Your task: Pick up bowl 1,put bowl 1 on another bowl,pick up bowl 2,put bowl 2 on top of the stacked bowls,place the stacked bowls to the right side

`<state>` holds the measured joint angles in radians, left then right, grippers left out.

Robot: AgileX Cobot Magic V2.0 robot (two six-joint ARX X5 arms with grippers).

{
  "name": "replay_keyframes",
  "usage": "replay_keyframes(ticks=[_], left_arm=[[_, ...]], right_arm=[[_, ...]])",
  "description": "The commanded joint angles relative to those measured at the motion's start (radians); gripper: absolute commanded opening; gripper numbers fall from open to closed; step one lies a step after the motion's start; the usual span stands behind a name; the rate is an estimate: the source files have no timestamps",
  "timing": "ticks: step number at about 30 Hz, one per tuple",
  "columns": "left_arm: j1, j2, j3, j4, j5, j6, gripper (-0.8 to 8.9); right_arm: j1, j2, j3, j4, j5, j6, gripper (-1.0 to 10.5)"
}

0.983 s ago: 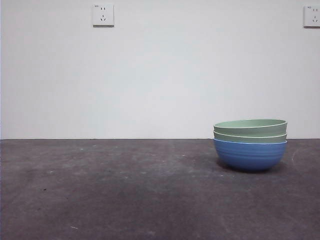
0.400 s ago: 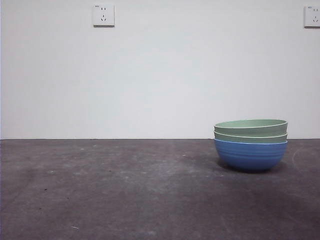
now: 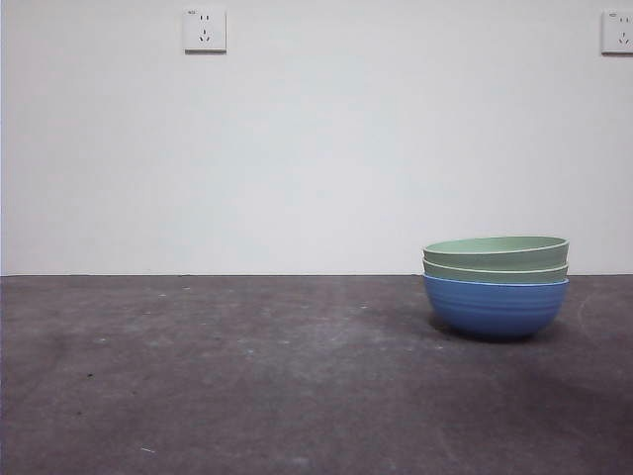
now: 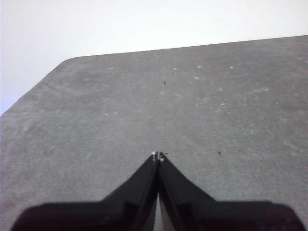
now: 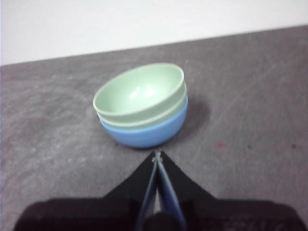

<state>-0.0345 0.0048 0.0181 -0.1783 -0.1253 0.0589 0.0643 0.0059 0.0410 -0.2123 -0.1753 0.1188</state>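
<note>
stack of bowls (image 3: 496,285) on table (image 3: 247,376), blue bowl (image 3: 495,307) at bottom. right gripper (image 5: 157,155) closed, empty, near stack. left gripper (image 4: 157,155) closed, well apart.

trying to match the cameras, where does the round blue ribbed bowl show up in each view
Front view: round blue ribbed bowl at the lower right, under two pale green bowls.
Left wrist view: not in it.
Right wrist view: near the centre, beyond the right gripper.
Shared landmark: the dark grey table.
</note>
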Motion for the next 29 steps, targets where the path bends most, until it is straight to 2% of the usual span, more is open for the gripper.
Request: replay_keyframes(ticks=[1,29], left_arm=[[0.003,-0.003,-0.014,0.005,-0.001,-0.007,-0.02],[0.003,-0.003,-0.014,0.005,-0.001,-0.007,-0.02]], right_arm=[[0.0,-0.005,-0.011,-0.006,0.001,0.015,0.0],[0.002,-0.003,-0.012,-0.022,-0.001,0.029,0.0]])
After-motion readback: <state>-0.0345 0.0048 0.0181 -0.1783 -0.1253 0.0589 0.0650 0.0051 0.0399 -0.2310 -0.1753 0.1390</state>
